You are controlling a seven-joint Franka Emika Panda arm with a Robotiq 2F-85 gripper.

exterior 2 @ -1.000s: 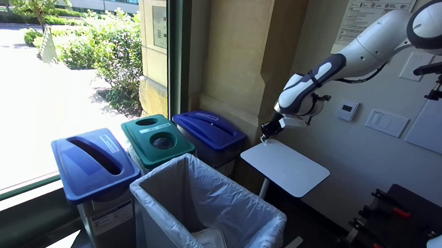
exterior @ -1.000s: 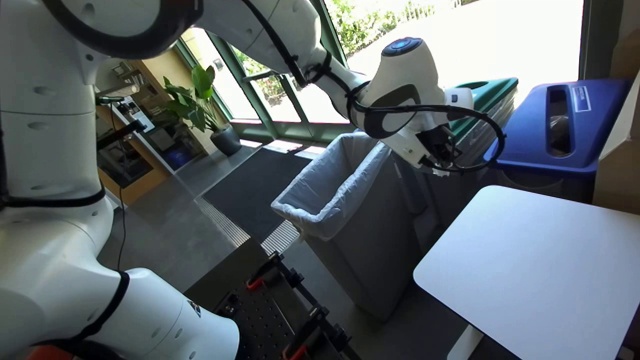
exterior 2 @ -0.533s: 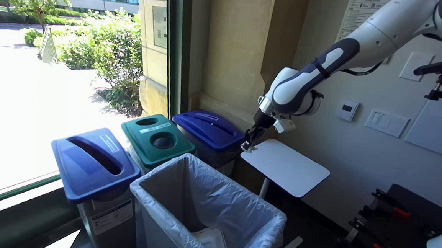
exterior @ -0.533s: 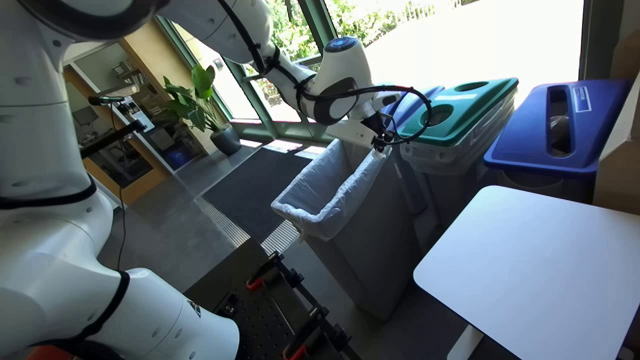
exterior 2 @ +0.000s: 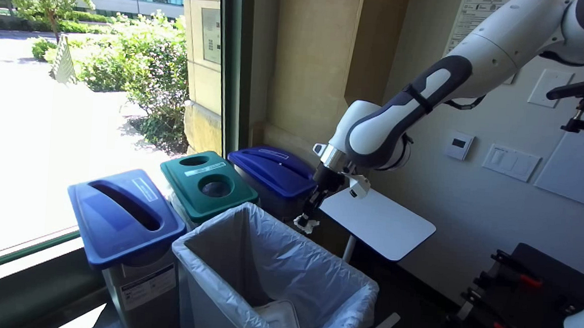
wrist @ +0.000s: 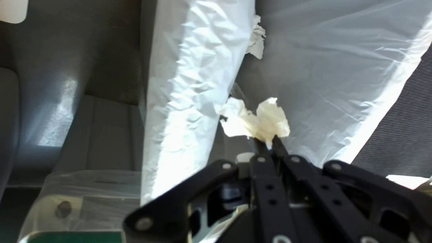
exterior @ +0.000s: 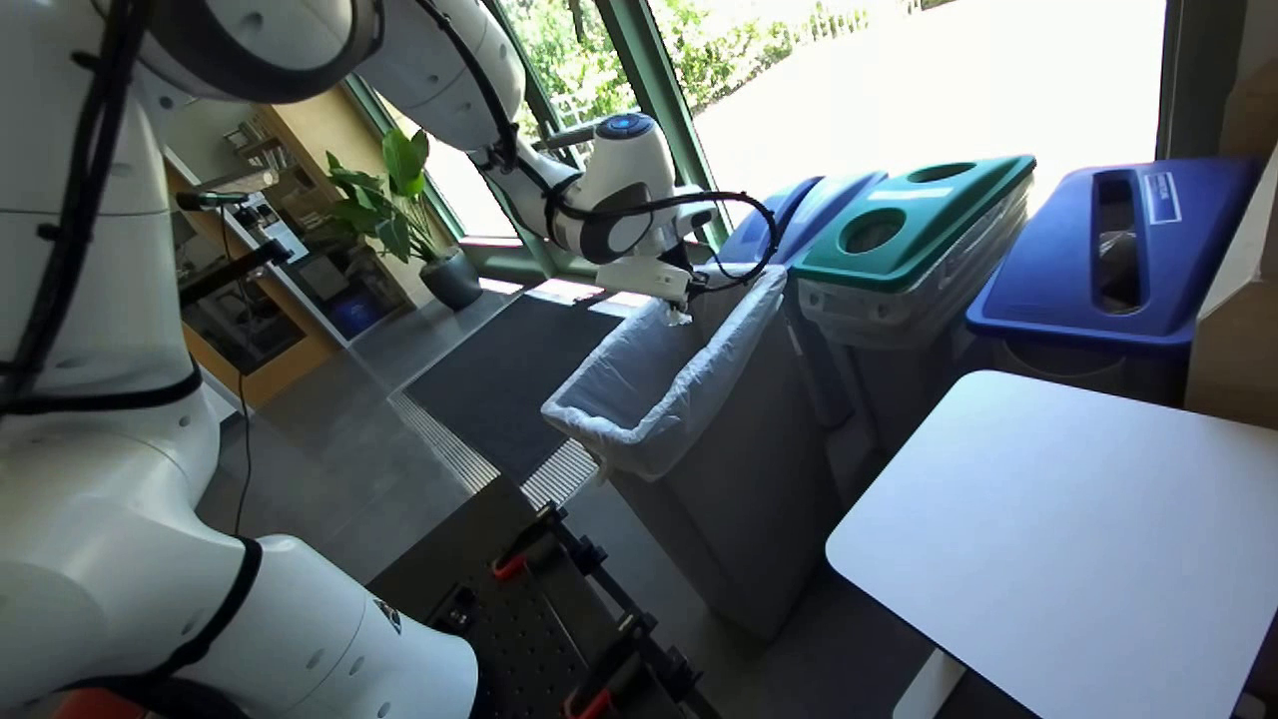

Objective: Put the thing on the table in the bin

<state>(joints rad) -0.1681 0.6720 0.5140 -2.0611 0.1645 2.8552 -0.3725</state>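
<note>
A crumpled white paper [wrist: 256, 121] is pinched between the fingertips of my gripper [wrist: 269, 143]. The paper also shows in both exterior views [exterior: 678, 318] [exterior 2: 307, 224], hanging below the gripper [exterior: 691, 298] [exterior 2: 310, 213]. The grey bin with a white liner shows in both exterior views [exterior: 639, 431] [exterior 2: 310, 246]. In the wrist view, the held paper appears over the bin opening, close beside the liner's rim [wrist: 192, 77]. The white table [exterior: 1058, 539] [exterior 2: 380, 220] has nothing visible on it.
A white container [exterior 2: 282, 318] and another crumpled paper [wrist: 257, 38] lie inside the lined bin. A green-lidded bin [exterior: 924, 215] and blue-lidded bins [exterior: 1148, 250] [exterior 2: 126, 215] stand beside it. A black bench with clamps [exterior: 559, 599] is near the robot base.
My gripper has moved away from the table side to over the lined bin's opening, carrying the paper. It stays shut on the paper.
</note>
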